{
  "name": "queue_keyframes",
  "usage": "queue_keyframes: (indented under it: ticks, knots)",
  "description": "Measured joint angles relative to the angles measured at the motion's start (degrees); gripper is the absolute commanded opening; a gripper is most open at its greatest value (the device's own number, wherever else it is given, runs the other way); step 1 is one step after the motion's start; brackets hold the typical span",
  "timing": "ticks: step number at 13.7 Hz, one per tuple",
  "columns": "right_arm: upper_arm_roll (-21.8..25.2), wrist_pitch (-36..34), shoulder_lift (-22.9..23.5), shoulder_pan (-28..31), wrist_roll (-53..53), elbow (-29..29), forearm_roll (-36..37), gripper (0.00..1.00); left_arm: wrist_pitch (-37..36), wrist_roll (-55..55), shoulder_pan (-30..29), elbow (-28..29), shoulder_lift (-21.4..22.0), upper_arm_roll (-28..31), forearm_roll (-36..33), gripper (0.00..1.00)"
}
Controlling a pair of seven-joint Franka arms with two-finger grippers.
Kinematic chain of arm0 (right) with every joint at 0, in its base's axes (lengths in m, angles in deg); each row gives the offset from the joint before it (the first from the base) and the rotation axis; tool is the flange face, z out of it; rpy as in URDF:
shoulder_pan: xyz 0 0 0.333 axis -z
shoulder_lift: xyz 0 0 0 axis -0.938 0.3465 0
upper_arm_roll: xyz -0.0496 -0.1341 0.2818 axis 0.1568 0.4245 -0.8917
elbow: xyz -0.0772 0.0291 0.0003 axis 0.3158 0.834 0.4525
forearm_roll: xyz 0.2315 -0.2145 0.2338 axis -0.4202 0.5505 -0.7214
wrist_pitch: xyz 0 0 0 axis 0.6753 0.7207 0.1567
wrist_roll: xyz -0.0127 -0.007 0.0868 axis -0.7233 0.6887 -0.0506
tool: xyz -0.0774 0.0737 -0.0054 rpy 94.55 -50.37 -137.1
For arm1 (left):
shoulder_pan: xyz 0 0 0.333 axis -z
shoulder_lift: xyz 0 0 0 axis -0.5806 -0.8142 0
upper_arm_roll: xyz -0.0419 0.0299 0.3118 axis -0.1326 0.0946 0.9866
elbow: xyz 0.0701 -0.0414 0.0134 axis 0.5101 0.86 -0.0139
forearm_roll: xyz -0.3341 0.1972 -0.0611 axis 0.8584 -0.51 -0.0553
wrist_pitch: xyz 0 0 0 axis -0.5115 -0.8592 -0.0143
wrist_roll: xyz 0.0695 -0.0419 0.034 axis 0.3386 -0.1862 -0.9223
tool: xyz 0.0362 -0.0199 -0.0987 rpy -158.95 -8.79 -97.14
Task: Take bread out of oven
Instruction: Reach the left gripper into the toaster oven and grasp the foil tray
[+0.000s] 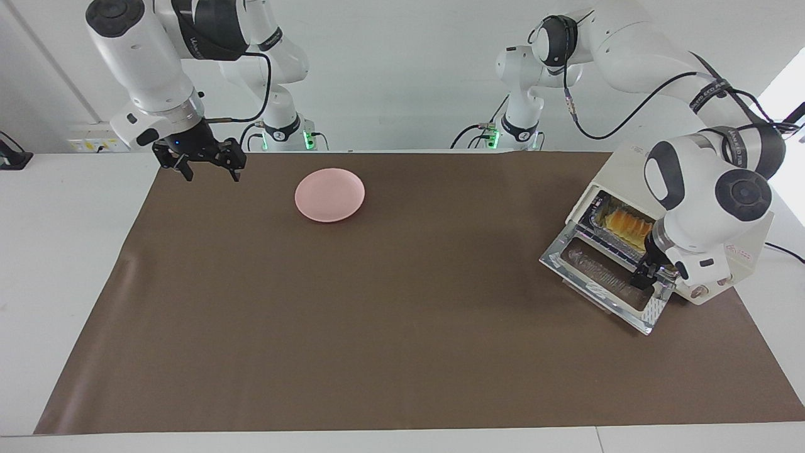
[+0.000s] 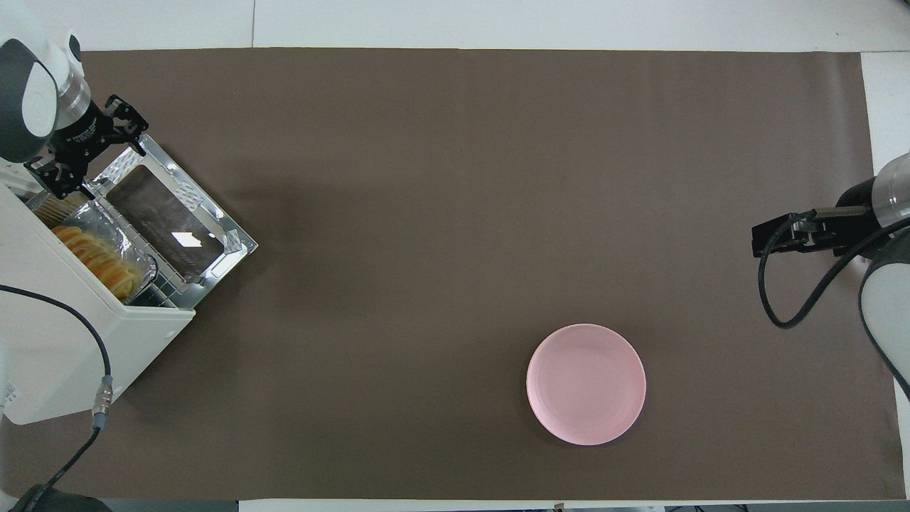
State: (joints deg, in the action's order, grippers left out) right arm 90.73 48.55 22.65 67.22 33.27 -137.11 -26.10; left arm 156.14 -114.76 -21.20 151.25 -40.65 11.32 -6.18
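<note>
From the facing view, my left gripper (image 1: 651,277) is down at the knob end of the cream-white toaster oven (image 1: 751,242), just over the corner of its dropped glass door (image 1: 600,280). My own wrist covers the fingers there, so from here I cannot tell whether they are apart or together. The oven sits at my left arm's end of the table on the brown mat (image 1: 390,314), door lying flat and open. Inside it the bread (image 1: 626,226), a ridged golden loaf, lies in a silver foil tray (image 1: 597,211) on the rack. My right gripper (image 1: 204,165) hangs in the air over the mat's edge at the right arm's end, fingers apart and holding nothing; that arm waits. The pink plate (image 1: 329,194) rests on the mat between the two arms, nearer to the robots than the mat's middle.

From the overhead view, my left gripper (image 2: 85,153) shows over the door's (image 2: 174,220) corner by the oven (image 2: 71,355) mouth, its black fingers seemingly spread and closed on nothing. The bread (image 2: 96,257) is inside the oven in the foil tray (image 2: 106,220), apart from my fingers. My right gripper (image 2: 771,238) shows over the mat (image 2: 455,178) edge, well apart from the pink plate (image 2: 586,384)
</note>
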Motion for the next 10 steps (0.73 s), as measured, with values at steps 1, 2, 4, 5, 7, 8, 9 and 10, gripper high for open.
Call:
queue_keyframes:
  ticks: [1,2,4,5,7,8,9,10]
  knots:
    - [0.0,0.0,0.0,0.0,0.0,0.0,0.0,1.0,1.67,-0.7,0.56,1.97,0.04,0.02,-0.83,1.0]
    - [0.0,0.0,0.0,0.0,0.0,0.0,0.0,1.0,2.88,-1.07,1.02,3.81,0.19,0.05,-1.51,1.0]
    - [0.0,0.0,0.0,0.0,0.0,0.0,0.0,1.0,3.25,-1.29,1.4,6.37,0.91,0.07,-3.12,1.0]
    - [0.0,0.0,0.0,0.0,0.0,0.0,0.0,1.0,3.25,-1.29,1.41,7.35,1.43,0.12,-3.32,1.0]
    - [0.0,0.0,0.0,0.0,0.0,0.0,0.0,1.0,3.26,-1.29,1.41,9.09,2.63,0.23,-3.44,1.0]
    - [0.0,0.0,0.0,0.0,0.0,0.0,0.0,1.0,3.29,-1.29,1.43,9.77,3.07,0.24,-3.45,1.0]
    - [0.0,0.0,0.0,0.0,0.0,0.0,0.0,1.0,3.42,-1.29,1.47,10.6,3.42,0.24,-3.49,1.0]
    - [0.0,0.0,0.0,0.0,0.0,0.0,0.0,1.0,3.79,-1.29,1.52,11.6,3.74,0.24,-3.53,1.0]
